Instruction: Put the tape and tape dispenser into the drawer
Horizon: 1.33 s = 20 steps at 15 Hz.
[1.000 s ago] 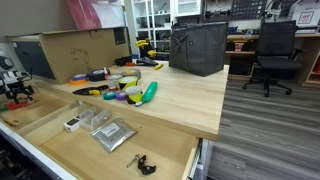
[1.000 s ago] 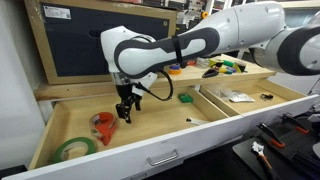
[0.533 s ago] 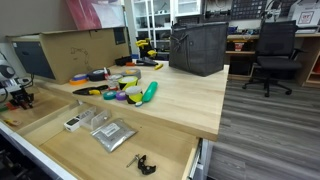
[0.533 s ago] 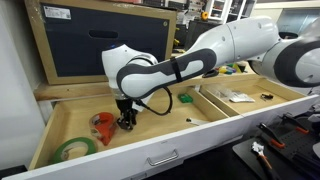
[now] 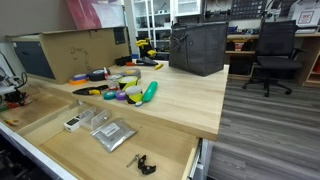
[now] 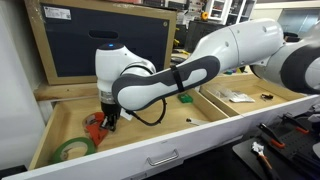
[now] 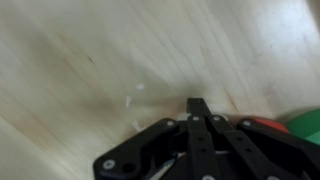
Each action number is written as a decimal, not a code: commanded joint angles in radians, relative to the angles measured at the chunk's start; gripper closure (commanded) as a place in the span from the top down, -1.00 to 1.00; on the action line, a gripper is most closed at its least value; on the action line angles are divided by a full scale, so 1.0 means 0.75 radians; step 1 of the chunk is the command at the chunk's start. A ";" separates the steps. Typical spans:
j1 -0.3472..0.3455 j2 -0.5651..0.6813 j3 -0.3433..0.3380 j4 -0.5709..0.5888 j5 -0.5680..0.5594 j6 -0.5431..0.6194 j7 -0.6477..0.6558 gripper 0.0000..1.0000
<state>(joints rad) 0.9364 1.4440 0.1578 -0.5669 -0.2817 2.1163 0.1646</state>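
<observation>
The wide plywood drawer stands pulled out in both exterior views, and my arm reaches into its end compartment. The red tape dispenser lies on the floor there, with a green tape roll beside it near the front corner. My gripper hangs low right next to the dispenser, partly covering it. In the wrist view the gripper is shut, fingers pressed together with nothing between them, over bare wood. The dispenser shows as a red edge at the right, the tape as green beyond it.
A divider separates the neighbouring compartment, which holds a silver packet, a white item and a small black piece. The tabletop carries tape rolls, a long green object, a cardboard box and a black bag.
My arm has moved a little sideways and lower, ending beside the dispenser. The jaws have gone from open to shut. The dispenser has shifted a little toward the tape roll, which lies where it was.
</observation>
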 commanded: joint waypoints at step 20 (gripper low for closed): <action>-0.019 -0.182 -0.017 -0.065 -0.071 -0.128 0.044 -1.00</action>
<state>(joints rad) 0.9388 1.3885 0.1423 -0.5546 -0.3465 2.1587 0.1950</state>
